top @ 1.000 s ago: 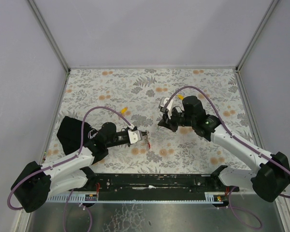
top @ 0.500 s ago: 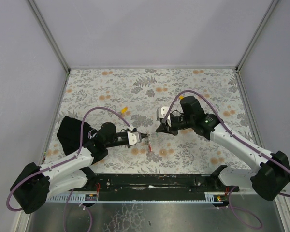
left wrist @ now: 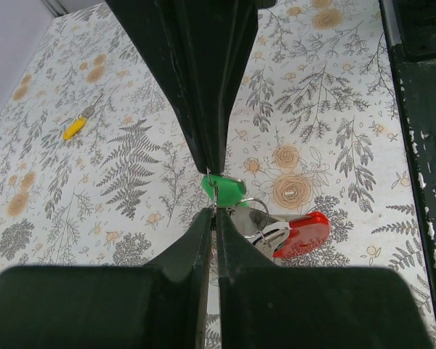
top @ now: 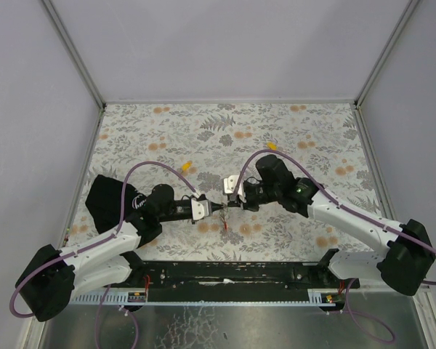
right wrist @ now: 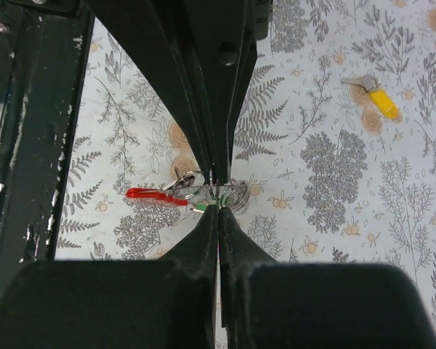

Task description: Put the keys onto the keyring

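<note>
My left gripper [top: 217,209] and right gripper [top: 228,205] meet tip to tip low over the middle of the table, both shut. The keyring [left wrist: 301,233], a red fob on a metal ring, hangs from the left gripper [left wrist: 212,212], whose jaws pinch the ring's wire. A green-capped key [left wrist: 224,187] sits right at the tips of the right gripper [right wrist: 218,206], which looks shut on it. In the right wrist view the keyring [right wrist: 157,194] lies left of the tips. One yellow key [top: 188,166] rests behind the left arm and another yellow key [top: 272,145] behind the right arm.
A black pouch [top: 105,200] lies by the left arm near the table's left edge. The floral mat [top: 312,123] ends at grey walls on three sides. A black rail [top: 232,273] runs along the near edge.
The right arm has swung left and down until its tips meet the left gripper's. The left gripper has barely shifted, with the keyring still in it.
</note>
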You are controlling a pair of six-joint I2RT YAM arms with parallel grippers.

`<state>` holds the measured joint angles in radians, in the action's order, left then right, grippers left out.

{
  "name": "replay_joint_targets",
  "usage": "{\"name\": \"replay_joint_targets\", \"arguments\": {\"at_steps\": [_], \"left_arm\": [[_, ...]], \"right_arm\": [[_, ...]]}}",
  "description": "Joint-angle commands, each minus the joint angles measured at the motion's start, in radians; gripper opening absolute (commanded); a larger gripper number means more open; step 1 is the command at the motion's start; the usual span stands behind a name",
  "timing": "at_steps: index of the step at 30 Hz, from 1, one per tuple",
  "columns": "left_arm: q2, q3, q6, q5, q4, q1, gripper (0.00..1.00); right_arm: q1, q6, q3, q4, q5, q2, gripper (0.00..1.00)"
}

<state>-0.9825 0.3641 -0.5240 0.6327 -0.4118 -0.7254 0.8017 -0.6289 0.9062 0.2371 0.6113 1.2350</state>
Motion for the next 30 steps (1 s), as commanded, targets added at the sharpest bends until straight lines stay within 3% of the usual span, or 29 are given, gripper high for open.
{"name": "replay_joint_targets", "arguments": {"at_steps": [1, 30], "left_arm": [[0.007, 0.019, 0.005, 0.028, -0.065, 0.008, 0.00], [-0.001, 0.021, -0.003, 0.018, -0.060, 0.011, 0.00]], "right_arm": [[0.035, -0.011, -0.014, -0.060, -0.078, -0.026, 0.00], [0.057, 0.019, -0.053, -0.093, -0.096, -0.055, 0.00]]}}
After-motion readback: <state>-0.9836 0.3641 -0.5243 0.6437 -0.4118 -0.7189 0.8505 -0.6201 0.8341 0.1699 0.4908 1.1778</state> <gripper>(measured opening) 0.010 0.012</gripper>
